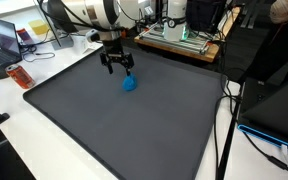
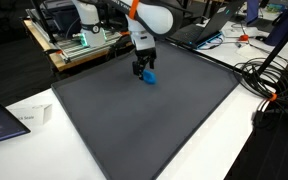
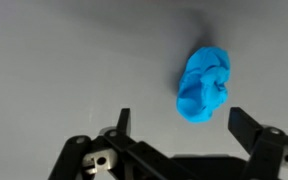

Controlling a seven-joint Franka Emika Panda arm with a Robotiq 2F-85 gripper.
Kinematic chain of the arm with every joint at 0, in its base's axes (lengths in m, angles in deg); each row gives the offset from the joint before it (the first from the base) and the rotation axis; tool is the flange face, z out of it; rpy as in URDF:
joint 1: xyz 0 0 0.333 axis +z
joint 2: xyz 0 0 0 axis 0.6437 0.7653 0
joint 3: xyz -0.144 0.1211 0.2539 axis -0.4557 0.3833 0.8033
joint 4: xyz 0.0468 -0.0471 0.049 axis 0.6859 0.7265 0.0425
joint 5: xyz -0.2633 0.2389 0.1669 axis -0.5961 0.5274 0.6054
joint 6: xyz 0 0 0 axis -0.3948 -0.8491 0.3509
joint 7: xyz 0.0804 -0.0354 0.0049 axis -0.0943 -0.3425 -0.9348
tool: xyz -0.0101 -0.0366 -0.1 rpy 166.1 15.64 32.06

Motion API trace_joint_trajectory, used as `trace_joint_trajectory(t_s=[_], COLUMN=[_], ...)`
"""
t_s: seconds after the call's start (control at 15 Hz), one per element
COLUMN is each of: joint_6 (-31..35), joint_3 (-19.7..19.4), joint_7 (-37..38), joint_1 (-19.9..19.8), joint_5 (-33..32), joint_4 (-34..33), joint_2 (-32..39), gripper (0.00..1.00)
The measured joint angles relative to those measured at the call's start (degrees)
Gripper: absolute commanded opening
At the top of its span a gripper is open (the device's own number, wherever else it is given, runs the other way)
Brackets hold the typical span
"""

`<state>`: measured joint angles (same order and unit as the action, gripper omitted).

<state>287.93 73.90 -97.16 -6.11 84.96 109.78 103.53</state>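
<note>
- The blue lump (image 3: 203,85), a crumpled soft-looking thing, lies on the dark mat (image 1: 104,130) that covers most of the desk (image 1: 9,125). It sits in the part of the mat toward the edge where the robot's base stands, well in from every border.
- The hand (image 1: 117,70) hangs over that same part of the mat, low and pointing down at it.
- It is spread wide and grips nothing. In the wrist view both fingers (image 3: 123,125) show with bare mat between their tips.
- In that view the lump is not centred in the gap: it lies toward the finger (image 3: 246,128) at the right of the picture and a little beyond the tips. As far as I can tell, neither finger touches it.
- In an exterior view the hand (image 2: 142,73) overlaps the lump (image 2: 150,76), so how high it stands off the mat is hard to read.
- My judgement of a clean grasp:
  - Slide sideways over the mat until the lump sits midway between the fingers.
  - Come straight down until the tips nearly meet the mat.
  - Close slowly, since a soft, uneven shape may squeeze out or roll across the mat.
- An orange object (image 1: 20,76) lies just off the mat's edge, well apart from all this.
</note>
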Motion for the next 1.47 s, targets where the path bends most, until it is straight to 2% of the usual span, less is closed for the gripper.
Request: trace_joint_trajectory(t_s=[0.4,0.8,1.47], joint_6=[-0.1,-0.1,-0.1], joint_3=[2.7,4.6,11.1], joint_7=[0.0,0.0,0.0], joint_1=[-4.5,-6.5,-12.6], joint_5=[-0.8,-2.6,-8.6], joint_4=[5.7,6.0,6.9], joint_2=[4.6,6.8,13.3], gripper=[1.0,1.0,1.0])
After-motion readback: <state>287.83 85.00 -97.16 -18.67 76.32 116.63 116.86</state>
